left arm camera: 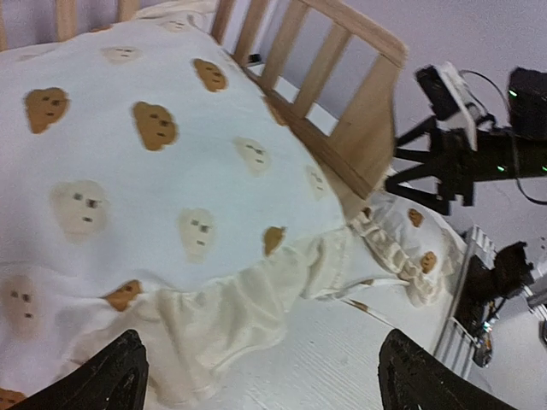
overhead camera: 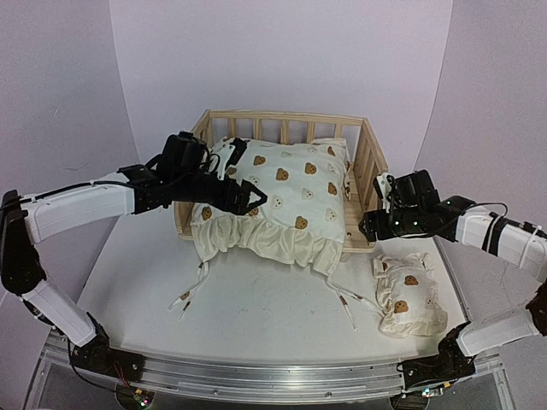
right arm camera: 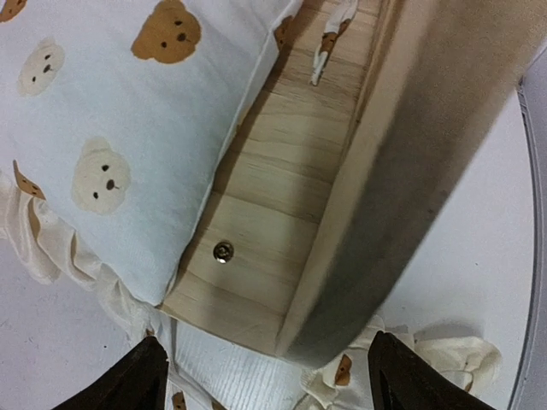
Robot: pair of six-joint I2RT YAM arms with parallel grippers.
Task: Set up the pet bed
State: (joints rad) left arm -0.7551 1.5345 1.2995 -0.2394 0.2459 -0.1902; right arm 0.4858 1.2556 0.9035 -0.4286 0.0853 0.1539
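The pet bed point(overhead camera: 289, 119) is a light pine slatted frame at the back of the table. A cream bear-print cushion point(overhead camera: 286, 192) lies in it, its ruffled front edge hanging over the open side onto the table. My left gripper point(overhead camera: 248, 199) hovers over the cushion's front-left part. In the left wrist view the left gripper point(left arm camera: 265, 389) is open above the ruffle point(left arm camera: 231, 316), with nothing between its fingers. My right gripper point(overhead camera: 369, 224) is at the bed's right front corner. In the right wrist view the right gripper point(right arm camera: 265, 389) is open over the plank base point(right arm camera: 265, 213) and side rail point(right arm camera: 402, 179).
A small matching bear-print pillow point(overhead camera: 408, 295) lies on the table at the front right, beside the bed's corner. The cushion's ties point(overhead camera: 192, 295) trail across the white table toward the front. One tie point(right arm camera: 329, 38) lies on the base inside the right rail.
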